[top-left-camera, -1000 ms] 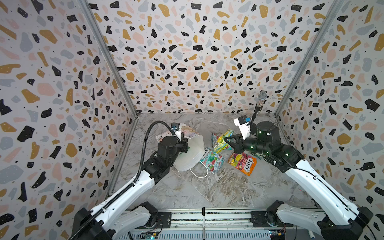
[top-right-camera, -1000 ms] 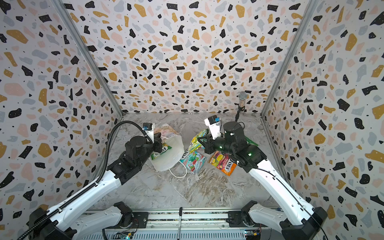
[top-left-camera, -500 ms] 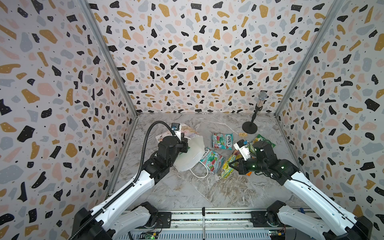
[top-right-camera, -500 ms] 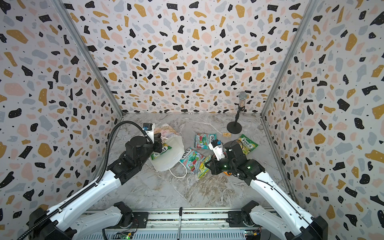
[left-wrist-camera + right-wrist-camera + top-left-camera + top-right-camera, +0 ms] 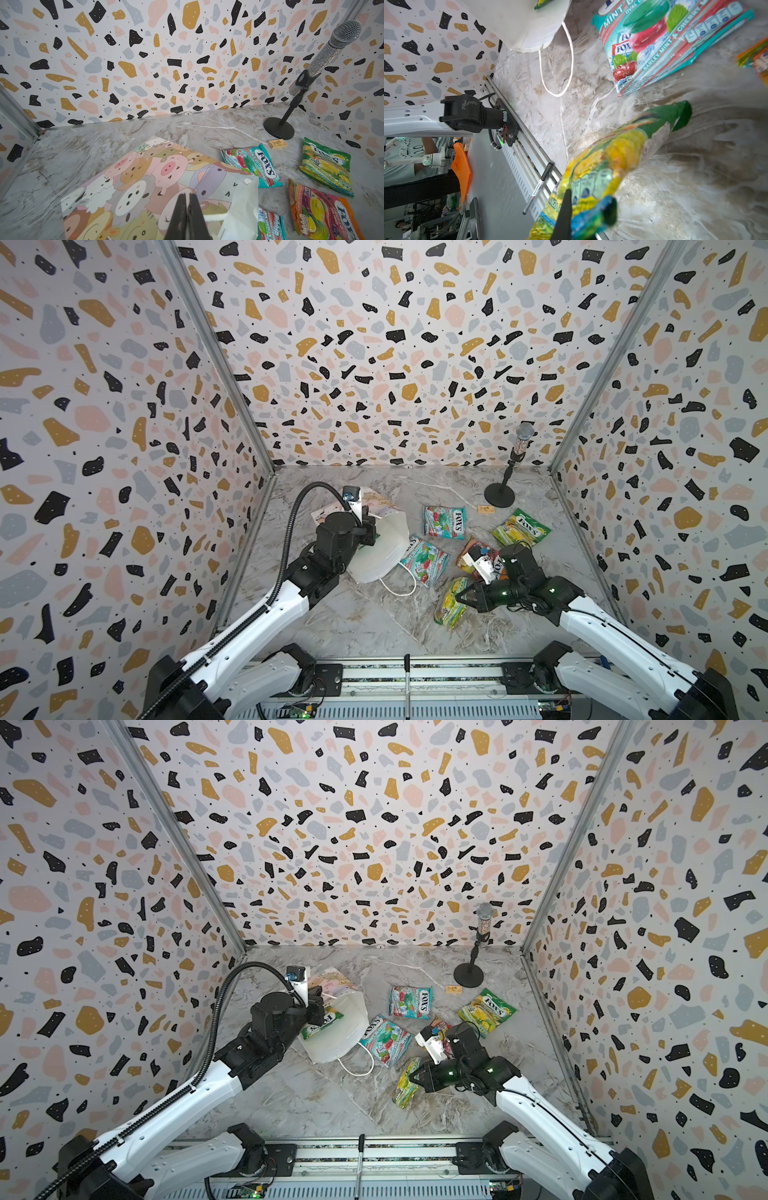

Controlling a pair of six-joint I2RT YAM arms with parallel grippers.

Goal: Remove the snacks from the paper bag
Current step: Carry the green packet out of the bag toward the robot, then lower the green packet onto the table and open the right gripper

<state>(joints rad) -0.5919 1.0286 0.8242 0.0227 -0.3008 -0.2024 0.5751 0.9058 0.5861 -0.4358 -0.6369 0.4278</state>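
Right gripper [image 5: 460, 596] clamped on one end seam of a green-yellow FOX'S packet [image 5: 449, 608], front of the marble tabletop [image 5: 374, 626]. Film glossy, crinkly, light, likely slippery; flat seams look the best hold. Left gripper [image 5: 188, 199] closed, seemingly pinching the limp paper bag [image 5: 380, 551], lying sideways; one green packet [image 5: 322, 1025] in its mouth.

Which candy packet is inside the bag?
The green one showing in the bag's mouth; the other five are outside, one in the right gripper.
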